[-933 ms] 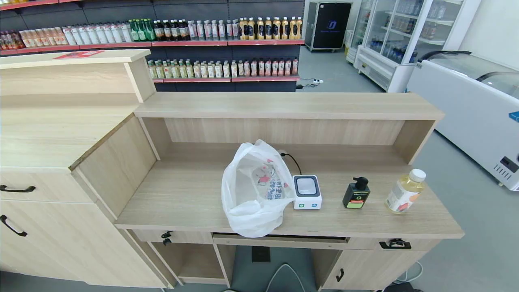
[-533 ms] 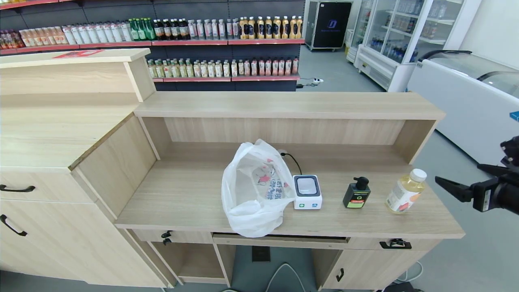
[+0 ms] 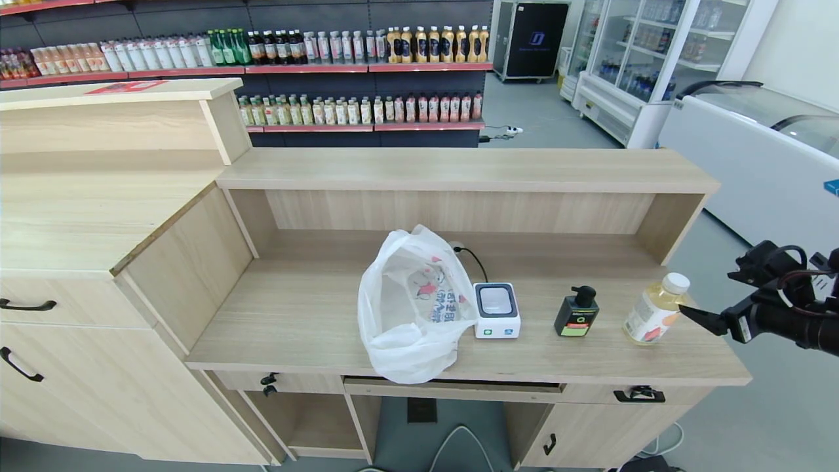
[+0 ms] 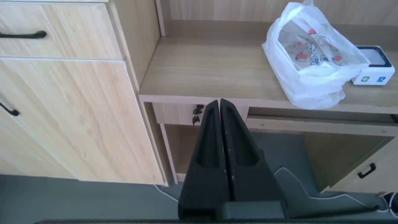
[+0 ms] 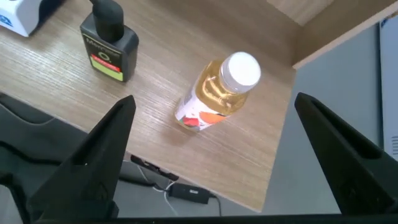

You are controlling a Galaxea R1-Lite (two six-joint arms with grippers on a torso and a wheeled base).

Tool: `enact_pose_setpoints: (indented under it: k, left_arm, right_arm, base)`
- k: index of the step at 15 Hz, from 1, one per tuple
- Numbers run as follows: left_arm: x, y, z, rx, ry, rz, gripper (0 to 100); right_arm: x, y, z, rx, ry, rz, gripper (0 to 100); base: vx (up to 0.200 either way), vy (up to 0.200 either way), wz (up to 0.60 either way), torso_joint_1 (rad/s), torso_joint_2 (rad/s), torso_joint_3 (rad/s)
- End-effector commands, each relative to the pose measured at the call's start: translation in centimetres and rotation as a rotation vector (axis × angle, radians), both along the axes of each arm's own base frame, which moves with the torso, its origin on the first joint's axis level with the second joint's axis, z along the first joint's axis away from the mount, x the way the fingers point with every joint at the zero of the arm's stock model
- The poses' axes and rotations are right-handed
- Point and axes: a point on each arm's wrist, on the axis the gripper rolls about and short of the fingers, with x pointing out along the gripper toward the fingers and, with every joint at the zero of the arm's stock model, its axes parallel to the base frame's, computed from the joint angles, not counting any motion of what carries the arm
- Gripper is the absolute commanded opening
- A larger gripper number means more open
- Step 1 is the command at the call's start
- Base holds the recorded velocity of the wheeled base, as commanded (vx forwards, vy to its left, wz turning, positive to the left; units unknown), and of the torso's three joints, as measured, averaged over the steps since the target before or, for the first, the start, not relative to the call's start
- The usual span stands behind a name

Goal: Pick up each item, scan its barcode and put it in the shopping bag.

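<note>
Zero items bagged so far, by the look of it. The wooden counter (image 3: 314, 314) has everything sitting out on it. The white shopping bag (image 3: 413, 308) stands open near the middle, and what I can see of its inside looks empty.

The right gripper (image 3: 706, 291) is off the counter's right end with its jaws spread wide and nothing between them. In the wrist view the fingers sit either side of the drink, well apart from it, so I'd call this lining up for the first pick. The left gripper (image 4: 219, 102) hangs low in front of the counter, fingers pressed together, holding nothing.

The yellow drink bottle (image 3: 654, 309) stands upright near the right end. The scanner (image 3: 496, 309) sits just beside the bag on its right. The black pump bottle (image 3: 577, 312) stands between the scanner and the drink.

So basically the whole job is left: grab, scan and bag the drink, then the same for the pump bottle.
</note>
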Motion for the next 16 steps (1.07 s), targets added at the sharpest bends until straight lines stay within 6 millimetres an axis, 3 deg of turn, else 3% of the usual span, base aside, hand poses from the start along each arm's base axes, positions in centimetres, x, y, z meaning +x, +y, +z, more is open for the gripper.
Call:
enact_pose_setpoints:
  k: [1, 7, 10, 16]
  left_arm:
    - [0.0, 0.0, 0.0, 0.0, 0.0, 0.001, 0]
    - [0.0, 0.0, 0.0, 0.0, 0.0, 0.001, 0]
    - [0.0, 0.0, 0.0, 0.0, 0.0, 0.001, 0]
    - [0.0, 0.0, 0.0, 0.0, 0.0, 0.001, 0]
  right_arm:
    - [2.5, -0.5, -2.2, -0.006, 0.031, 0.039, 100]
    - [5.0, 2.7, -5.4, 0.019, 0.076, 0.235, 100]
    - [6.3, 2.7, -5.7, 0.0, 0.058, 0.251, 100]
    - [6.5, 2.3, -8.0, 0.023, 0.111, 0.242, 100]
  base:
    - [0.0, 0.0, 0.0, 0.0, 0.0, 0.0]
    - [0.0, 0.0, 0.0, 0.0, 0.0, 0.0]
    - [0.0, 0.0, 0.0, 0.0, 0.0, 0.0]
    - [0.0, 0.0, 0.0, 0.0, 0.0, 0.0]
